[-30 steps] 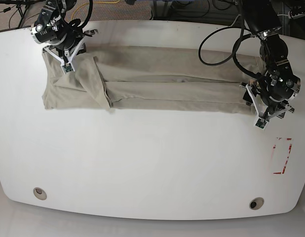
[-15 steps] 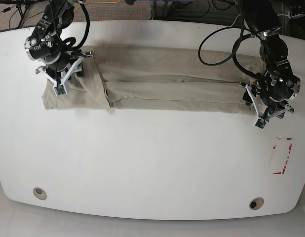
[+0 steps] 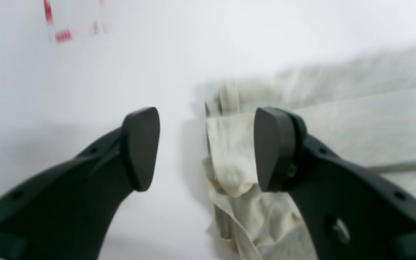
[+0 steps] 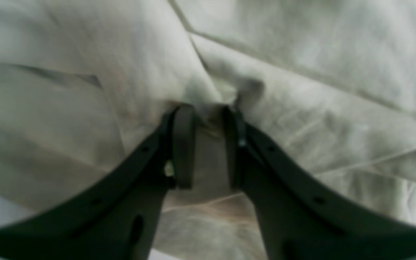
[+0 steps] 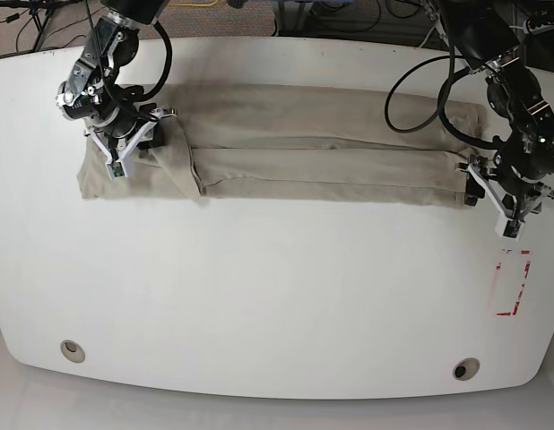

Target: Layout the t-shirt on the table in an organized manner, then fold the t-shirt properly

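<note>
Cloth is counted once: one shirt (image 5: 313, 152), lying across the far half of the white surface (image 5: 259, 296) as a long band, its sides already folded in lengthwise. At the left end of the base view, the right hand (image 5: 125, 148) is held above the sleeve end; in the right wrist view its narrowed jaws are seen pinching a small ridge of fabric (image 4: 208, 119). At the right end, the left hand (image 5: 510, 202) is held over the hem edge with jaws wide apart and nothing between them. The lengthwise folds are judged done; the crosswise folds, end toward end, are judged still to be made. Two hands, two grey holes and one red tape mark (image 5: 513, 282) are counted.
</note>
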You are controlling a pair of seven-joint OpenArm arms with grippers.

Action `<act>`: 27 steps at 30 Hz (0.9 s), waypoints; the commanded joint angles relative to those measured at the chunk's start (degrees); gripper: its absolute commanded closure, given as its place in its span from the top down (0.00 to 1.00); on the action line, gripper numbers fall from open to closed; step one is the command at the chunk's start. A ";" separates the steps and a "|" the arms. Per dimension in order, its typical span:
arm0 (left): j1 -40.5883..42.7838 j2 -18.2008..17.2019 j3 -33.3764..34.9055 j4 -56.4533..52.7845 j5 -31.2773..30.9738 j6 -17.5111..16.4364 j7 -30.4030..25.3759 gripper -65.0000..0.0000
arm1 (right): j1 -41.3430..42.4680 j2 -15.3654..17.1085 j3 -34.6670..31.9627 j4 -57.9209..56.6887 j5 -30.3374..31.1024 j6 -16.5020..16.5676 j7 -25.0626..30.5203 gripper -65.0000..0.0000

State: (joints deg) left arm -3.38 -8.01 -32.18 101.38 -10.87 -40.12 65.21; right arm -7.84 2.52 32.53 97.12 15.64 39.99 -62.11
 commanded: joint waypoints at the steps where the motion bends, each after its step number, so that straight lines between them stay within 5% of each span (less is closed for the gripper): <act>1: -0.62 -0.91 -2.41 -0.59 -3.41 0.12 3.49 0.60 | 0.50 1.39 0.04 -1.60 -0.39 0.01 0.35 0.26; 11: -0.27 -5.13 -8.30 -9.21 -18.62 0.12 9.65 0.78 | 0.23 1.48 0.04 -1.87 -0.39 0.01 0.35 0.27; 27: -0.36 -6.54 -8.21 -22.83 -20.64 0.12 9.56 0.78 | 0.06 1.48 0.04 -1.87 -0.39 0.01 0.35 0.27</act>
State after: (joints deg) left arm -2.90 -13.69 -40.34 78.87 -30.55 -39.92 75.59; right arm -7.70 3.64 32.53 95.02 16.36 40.27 -60.40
